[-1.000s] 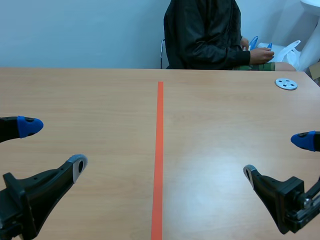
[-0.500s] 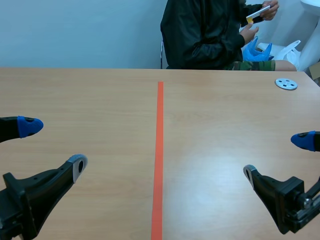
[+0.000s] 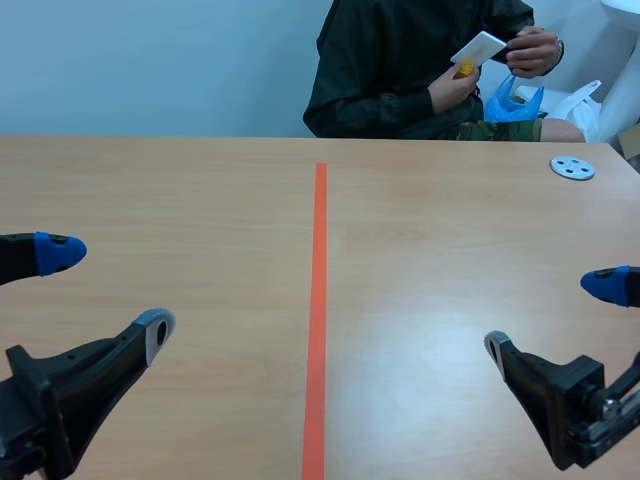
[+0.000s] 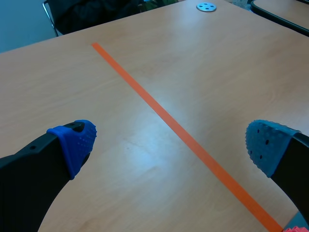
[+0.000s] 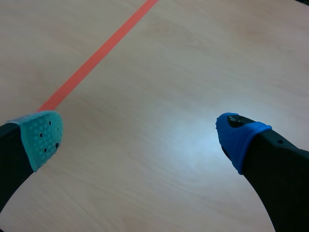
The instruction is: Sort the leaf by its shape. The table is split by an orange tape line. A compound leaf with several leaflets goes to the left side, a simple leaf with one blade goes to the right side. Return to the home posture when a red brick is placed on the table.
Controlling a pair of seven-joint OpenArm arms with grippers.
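At the near left, the left gripper [image 3: 108,292] of two thick black fingers hangs low over the light wooden table [image 3: 200,190], its fingers spread wide and released, nothing between them. In its wrist view the blue dotted pads [image 4: 77,140] stand far apart over bare wood. The straight orange tape line [image 3: 318,300] crosses slantwise ahead of this gripper and passes close under one finger. In the scene view the same line runs down the middle of the table from the far part to the near edge. Across the table, just right of the line's far end, sits a person in a dark jacket [image 3: 400,70]. One hand [image 3: 535,48] holds a small white card [image 3: 478,47] up above the table's far edge. The other hand [image 3: 455,88] is just below it, with a small yellow thing [image 3: 466,68] at its fingers. Whether the card bears the leaf cannot be told, and no view shows a leaf lying on the wood. Beside the person are a crumpled blue plastic bag [image 3: 515,100] and a white bag [image 3: 582,100]. A flat grey round disc with holes [image 3: 572,167] lies on the table's far right part, well apart from both arms. At the near right, the right gripper [image 3: 551,314] also hangs low with its fingers wide and released, holding nothing. Its wrist view shows one grey-green pad [image 5: 43,135] near the tape line and one blue pad [image 5: 239,135] over bare wood.
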